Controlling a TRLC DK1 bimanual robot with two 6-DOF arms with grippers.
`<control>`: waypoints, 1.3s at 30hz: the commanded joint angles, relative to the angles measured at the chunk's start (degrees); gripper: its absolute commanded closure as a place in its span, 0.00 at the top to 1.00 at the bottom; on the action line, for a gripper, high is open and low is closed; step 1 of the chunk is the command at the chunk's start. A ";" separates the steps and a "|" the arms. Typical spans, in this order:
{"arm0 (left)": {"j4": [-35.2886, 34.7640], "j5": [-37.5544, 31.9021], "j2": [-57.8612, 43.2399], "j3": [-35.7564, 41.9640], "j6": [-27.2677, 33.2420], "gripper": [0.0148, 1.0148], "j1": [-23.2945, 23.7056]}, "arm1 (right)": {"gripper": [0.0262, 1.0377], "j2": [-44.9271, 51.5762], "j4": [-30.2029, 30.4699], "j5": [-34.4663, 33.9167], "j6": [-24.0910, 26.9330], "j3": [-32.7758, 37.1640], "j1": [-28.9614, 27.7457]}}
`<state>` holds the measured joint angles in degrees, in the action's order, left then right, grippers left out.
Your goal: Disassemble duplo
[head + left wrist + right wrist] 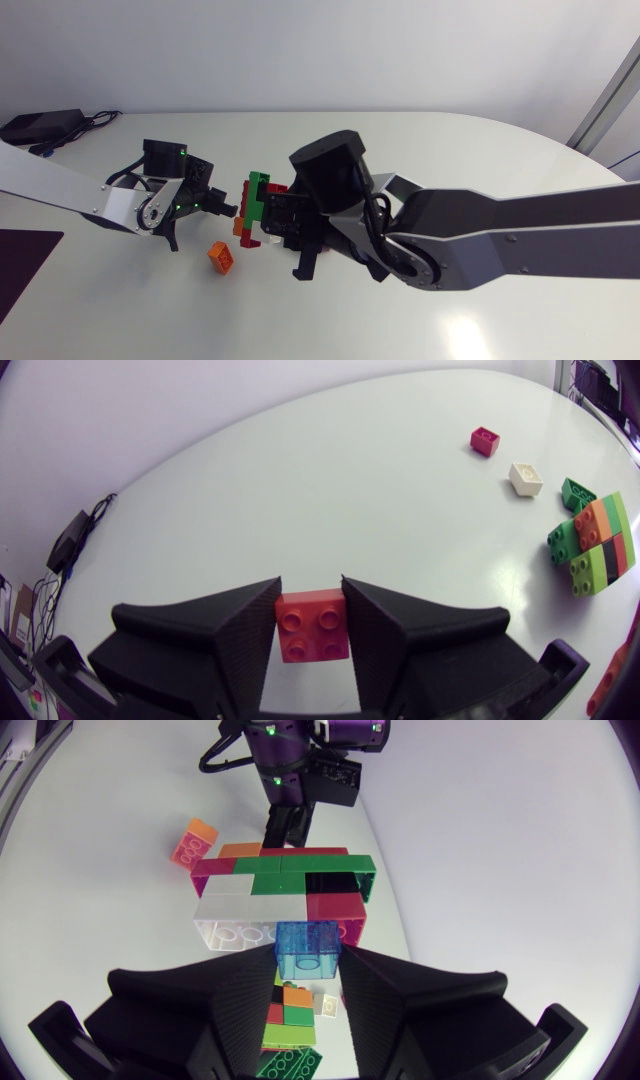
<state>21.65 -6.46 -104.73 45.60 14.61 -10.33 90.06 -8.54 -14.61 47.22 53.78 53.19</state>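
Note:
The duplo assembly hangs above the table between my two arms. It is a flat stack of green, red, black, white and clear bricks. My right gripper is shut on a translucent blue brick at the stack's near edge. My left gripper is shut on a red 2x2 brick, studs toward its camera. In the head view the left gripper sits right against the stack's left side. I cannot tell whether the red brick is still joined to the stack.
A loose orange brick lies on the table below the left gripper. Further off lie a red brick, a white brick, a green brick and a green, orange and lime cluster. Black cables lie at the far left.

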 commanded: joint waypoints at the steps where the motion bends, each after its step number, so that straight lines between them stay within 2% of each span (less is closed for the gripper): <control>1: -1.87 -0.40 -3.20 2.74 -1.60 0.44 0.92 | 0.38 -1.82 -0.25 -0.42 0.15 0.45 -0.37; 4: -2.49 0.22 -3.64 3.17 -1.60 0.51 1.19 | 0.38 -2.00 -0.25 -0.42 0.06 0.27 -0.37; 8: -4.95 3.65 -4.08 4.23 -2.83 0.55 1.71 | 0.38 -2.08 -0.08 -0.42 0.06 0.27 -0.37; 13: -6.80 9.01 -2.32 4.76 -5.03 0.77 4.18 | 0.38 -3.05 -0.17 -0.42 -0.20 0.19 -0.63; 15: -6.62 14.90 0.40 3.88 -6.96 0.90 6.37 | 0.38 -3.58 -0.25 -0.42 -0.90 0.27 -1.25; 16: -5.74 20.17 2.16 3.09 -8.72 0.94 8.04 | 0.38 -3.75 -0.52 -0.42 -1.34 0.36 -1.77; 21: 0.06 47.59 5.67 0.45 -16.81 0.95 14.37 | 0.38 -4.28 -2.89 -0.51 -3.36 0.36 -4.06; 23: 0.06 58.14 5.32 0.71 -17.51 0.94 14.81 | 0.38 -4.72 -4.30 -1.03 -3.54 0.01 -4.59; 25: 0.06 64.82 5.50 0.54 -17.60 0.94 14.55 | 0.38 -5.25 -5.35 -1.47 -3.54 -0.43 -4.67; 29: -0.03 72.82 5.67 0.01 -17.60 0.94 13.14 | 0.38 -7.36 -7.55 -2.09 -3.54 -1.84 -4.59; 39: 0.24 80.29 7.78 -1.48 -17.60 0.94 12.17 | 0.38 -7.53 -7.99 -2.09 -3.45 -2.01 -4.59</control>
<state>21.67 72.12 -98.78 45.34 -1.41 2.13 82.63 -15.49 -16.51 44.56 52.58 48.73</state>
